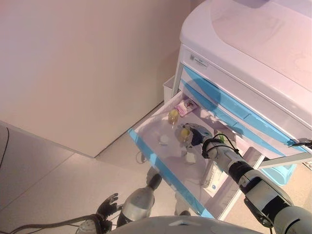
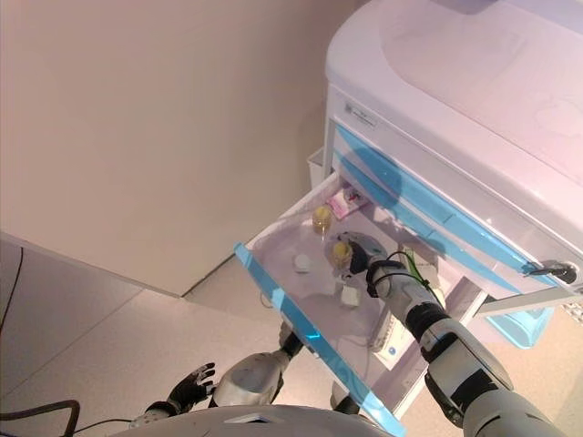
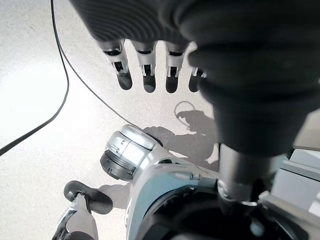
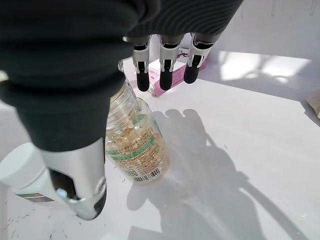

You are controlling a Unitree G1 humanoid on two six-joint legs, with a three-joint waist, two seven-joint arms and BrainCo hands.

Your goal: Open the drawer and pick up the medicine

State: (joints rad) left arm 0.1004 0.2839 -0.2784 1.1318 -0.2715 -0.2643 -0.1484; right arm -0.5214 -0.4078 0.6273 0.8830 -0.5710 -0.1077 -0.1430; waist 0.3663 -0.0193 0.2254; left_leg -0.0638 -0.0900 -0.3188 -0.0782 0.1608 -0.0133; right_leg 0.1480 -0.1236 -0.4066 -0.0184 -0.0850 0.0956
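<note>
Right hand (image 4: 75,165) is hovering inside the open drawer (image 2: 301,319), fingers (image 4: 167,70) straight and spread, thumb apart, holding nothing. Medicine bottle (image 4: 135,145) is standing upright on the drawer floor, sitting in the gap between thumb and fingers, not yet gripped. Second bottle (image 2: 322,218) and a pink box (image 2: 347,200) are sitting further back; a white-capped container (image 4: 22,172) is just beside the thumb. Drawer step looks done, pick is in hand. Next: closing fingers and thumb round the bottle, then lifting straight up. Left hand (image 3: 150,70) is hanging low over the floor, fingers relaxed, idle.

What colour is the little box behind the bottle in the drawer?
Pink: the box shows best in the right wrist view, past the bottle.
</note>
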